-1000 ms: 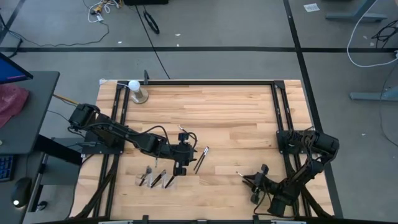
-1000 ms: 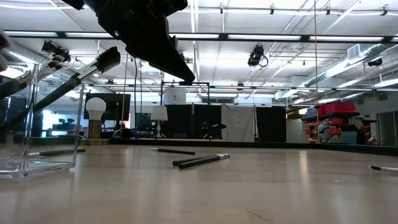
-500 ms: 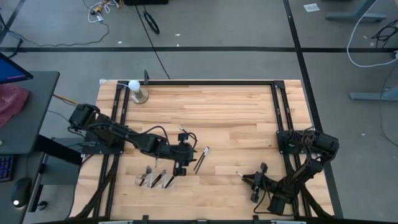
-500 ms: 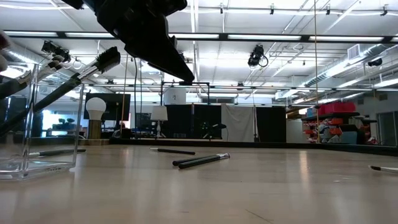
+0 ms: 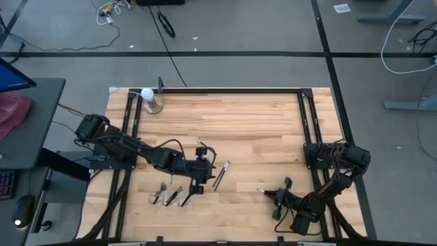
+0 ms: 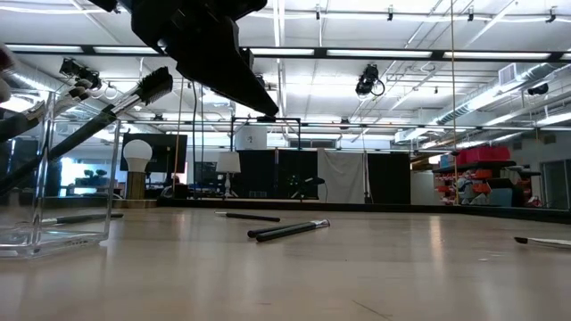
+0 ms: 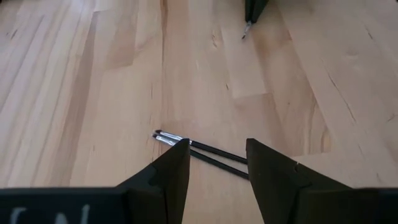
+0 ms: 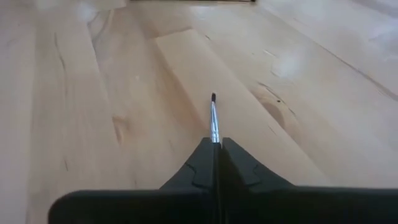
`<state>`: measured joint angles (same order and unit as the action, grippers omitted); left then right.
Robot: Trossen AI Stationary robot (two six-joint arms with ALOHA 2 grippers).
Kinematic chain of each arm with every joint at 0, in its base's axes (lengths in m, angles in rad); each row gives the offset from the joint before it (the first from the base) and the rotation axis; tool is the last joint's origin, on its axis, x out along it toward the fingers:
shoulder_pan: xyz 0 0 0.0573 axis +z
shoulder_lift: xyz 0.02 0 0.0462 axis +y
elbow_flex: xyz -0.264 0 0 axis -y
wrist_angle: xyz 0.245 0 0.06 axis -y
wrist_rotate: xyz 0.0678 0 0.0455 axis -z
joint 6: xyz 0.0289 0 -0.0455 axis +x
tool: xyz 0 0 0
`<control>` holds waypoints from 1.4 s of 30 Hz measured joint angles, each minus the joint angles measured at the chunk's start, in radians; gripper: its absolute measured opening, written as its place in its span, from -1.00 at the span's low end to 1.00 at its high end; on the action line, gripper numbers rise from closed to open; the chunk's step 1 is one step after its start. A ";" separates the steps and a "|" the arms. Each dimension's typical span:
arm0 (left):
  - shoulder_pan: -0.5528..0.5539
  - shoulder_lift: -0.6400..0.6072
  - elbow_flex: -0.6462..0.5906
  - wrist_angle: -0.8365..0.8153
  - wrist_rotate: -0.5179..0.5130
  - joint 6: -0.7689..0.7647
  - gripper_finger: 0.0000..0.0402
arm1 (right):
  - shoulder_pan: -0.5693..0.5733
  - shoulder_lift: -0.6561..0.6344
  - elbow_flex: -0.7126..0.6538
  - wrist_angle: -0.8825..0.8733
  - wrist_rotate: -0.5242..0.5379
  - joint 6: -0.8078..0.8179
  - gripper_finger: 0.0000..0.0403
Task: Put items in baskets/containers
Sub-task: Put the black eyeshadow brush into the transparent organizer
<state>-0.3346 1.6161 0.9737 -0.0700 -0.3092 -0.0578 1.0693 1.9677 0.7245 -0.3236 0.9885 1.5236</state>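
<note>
Near the table's [image 5: 259, 123] front-left edge, the clear organizer [image 5: 171, 197] holds several makeup brushes [image 5: 168, 197] leaning at a slant, bristle heads poking over its rim. Just right of it hangs the left gripper [image 5: 199, 183], jaws apart and empty, above a pair of loose brushes [image 7: 205, 152] lying side by side. At front right, the right gripper [image 5: 274, 198] is clamped tight on a thin brush [image 8: 214, 121] near one end. Held that far back, it could swivel or slip. A careless drop-in might also knock the leaning brushes out.
</note>
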 joint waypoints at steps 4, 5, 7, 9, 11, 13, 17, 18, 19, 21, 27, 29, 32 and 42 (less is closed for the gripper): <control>-0.004 0.000 0.000 0.009 0.001 0.042 -0.20 | -0.010 -0.020 0.024 -0.011 -0.011 0.032 -0.95; -0.005 0.000 0.000 0.019 0.008 0.050 -0.20 | -0.016 -0.032 0.031 -0.011 -0.014 0.029 -0.95; -0.005 0.000 0.000 0.041 0.036 0.078 -0.20 | -0.037 -0.055 0.044 -0.009 -0.030 -0.002 -0.96; -0.005 0.000 0.000 0.072 0.080 0.109 -0.20 | -0.067 -0.071 0.057 0.013 -0.045 -0.057 -0.96; -0.005 0.000 0.000 0.111 0.119 0.142 -0.20 | -0.099 -0.082 0.070 0.069 -0.007 -0.145 -0.97; -0.006 0.000 0.000 0.133 0.138 0.168 -0.20 | -0.130 -0.086 0.075 0.171 0.014 -0.260 -0.97; -0.005 0.000 0.000 0.156 0.139 0.229 -0.20 | -0.189 -0.086 0.076 0.409 0.029 -0.530 -0.97; -0.005 0.000 0.000 0.156 0.139 0.241 -0.20 | -0.199 -0.086 0.076 0.472 0.036 -0.608 -0.97; -0.005 0.000 0.000 0.160 0.144 0.251 -0.20 | -0.206 -0.086 0.076 0.537 0.053 -0.682 -0.96; -0.002 0.000 0.000 0.166 0.176 0.273 -0.20 | -0.212 -0.086 0.076 0.674 0.070 -0.825 -0.96; 0.017 0.000 0.000 0.204 0.307 0.320 -0.20 | -0.204 -0.087 0.077 1.152 0.063 -1.304 -0.96; 0.018 0.002 -0.002 0.239 0.334 0.334 -0.20 | -0.198 -0.088 0.078 1.323 0.049 -1.475 -0.96; 0.015 0.027 -0.032 0.417 0.365 0.340 -0.20 | -0.200 -0.090 0.079 1.516 0.019 -1.680 -0.96; -0.041 0.114 -0.079 0.967 0.383 0.305 -0.20 | -0.331 -0.090 0.079 1.710 -0.192 -1.850 -0.95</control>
<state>-0.3756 1.7299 0.8948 0.8965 0.0737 0.2475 0.7379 1.8774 0.8040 1.3869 0.7961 -0.3267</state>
